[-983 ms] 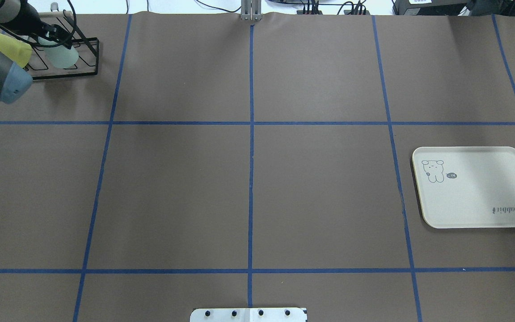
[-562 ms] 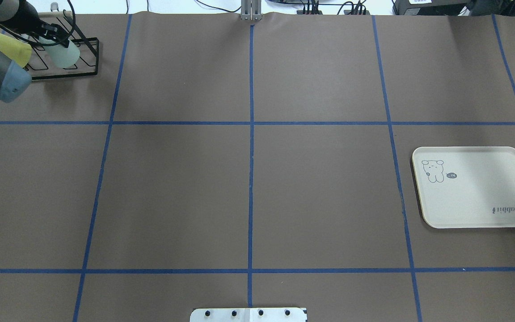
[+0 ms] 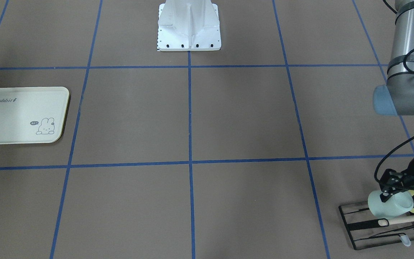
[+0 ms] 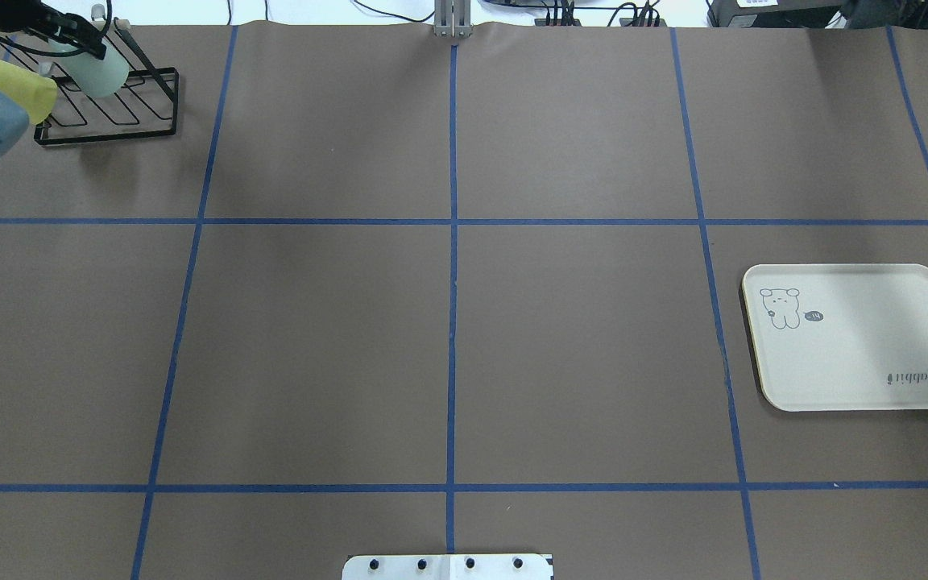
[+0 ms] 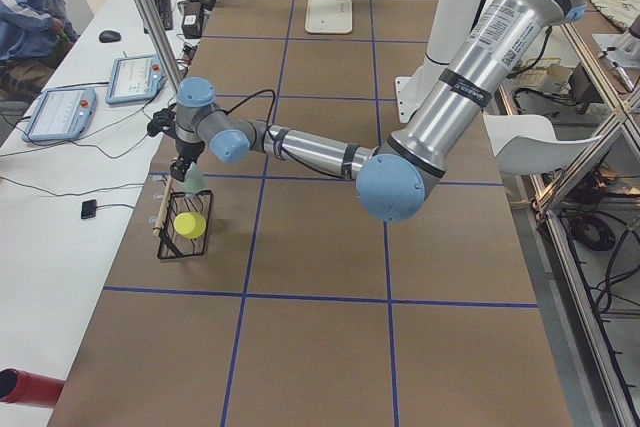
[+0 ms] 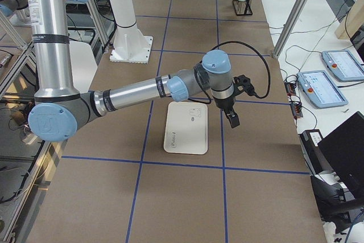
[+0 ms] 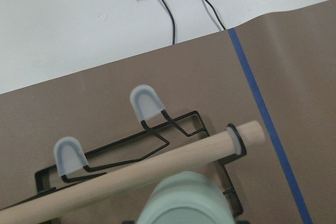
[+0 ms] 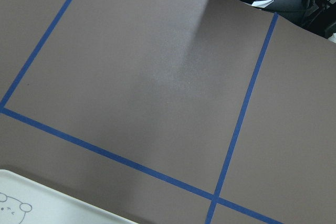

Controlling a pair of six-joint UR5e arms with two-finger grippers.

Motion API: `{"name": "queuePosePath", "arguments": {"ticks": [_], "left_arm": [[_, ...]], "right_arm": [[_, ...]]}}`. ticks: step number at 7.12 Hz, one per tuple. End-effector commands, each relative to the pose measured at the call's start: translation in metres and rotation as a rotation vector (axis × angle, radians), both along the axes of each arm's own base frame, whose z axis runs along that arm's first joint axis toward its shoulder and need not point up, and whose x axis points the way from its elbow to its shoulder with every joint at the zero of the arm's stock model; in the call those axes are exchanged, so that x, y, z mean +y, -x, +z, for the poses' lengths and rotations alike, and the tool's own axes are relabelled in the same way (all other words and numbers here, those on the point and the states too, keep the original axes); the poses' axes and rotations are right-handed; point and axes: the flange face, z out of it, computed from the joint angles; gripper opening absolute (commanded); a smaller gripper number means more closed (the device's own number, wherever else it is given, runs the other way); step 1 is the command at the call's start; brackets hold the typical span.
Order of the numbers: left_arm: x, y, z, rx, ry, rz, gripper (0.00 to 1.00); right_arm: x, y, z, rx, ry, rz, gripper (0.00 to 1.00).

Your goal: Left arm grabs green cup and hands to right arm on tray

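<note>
My left gripper [image 4: 81, 40] is at the table's far left corner, shut on the pale mint-green cup [image 4: 103, 74]. It holds the cup tilted just above the black wire rack [image 4: 118, 121]. In the front-facing view its fingers [image 3: 385, 196] straddle the cup [image 3: 386, 208]. The cup's base fills the bottom of the left wrist view [image 7: 186, 203]. The cream tray [image 4: 859, 354] lies at the right, with nothing on it. My right gripper [image 6: 232, 120] shows only in the exterior right view, hanging beside the tray [image 6: 185, 126]. It is open.
A yellow-green cup [image 4: 21, 84] rests on the rack beside the green cup. The rack has a wooden rod [image 7: 131, 174] and capped wire prongs [image 7: 146, 102]. Blue tape lines grid the brown table. The white robot base [image 3: 189, 25] stands at the near middle.
My left gripper has closed on the green cup and lifted it a little, off its earlier spot on the rack. The left elbow has swung left. The tray has not moved.
</note>
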Motion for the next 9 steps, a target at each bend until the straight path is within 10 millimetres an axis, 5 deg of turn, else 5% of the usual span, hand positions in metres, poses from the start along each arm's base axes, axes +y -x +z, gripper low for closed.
{"name": "queuePosePath", "arguments": {"ticks": [1,2,4,5,7,9], "left_arm": [[0.018,0.058,-0.022,0.124,-0.006,0.027,0.00],[0.028,0.093,-0.031,0.188,-0.011,0.034,0.00],[0.052,0.103,-0.055,0.287,0.061,-0.038,0.00],[0.054,0.091,-0.072,0.337,0.119,-0.078,0.00],[0.071,0.064,-0.106,0.405,0.149,-0.087,0.00],[0.086,0.022,-0.171,0.500,0.204,-0.117,0.00]], "right_arm": [[0.000,0.000,-0.001,0.000,-0.002,0.000,1.00],[0.001,-0.001,-0.001,0.000,-0.002,0.000,1.00],[0.001,0.003,-0.006,-0.035,0.029,0.029,1.00],[-0.001,0.020,-0.024,-0.094,0.030,0.062,1.00],[0.004,0.091,-0.063,-0.326,0.053,0.193,1.00],[0.011,0.143,-0.117,-0.569,0.095,0.245,1.00]]}}
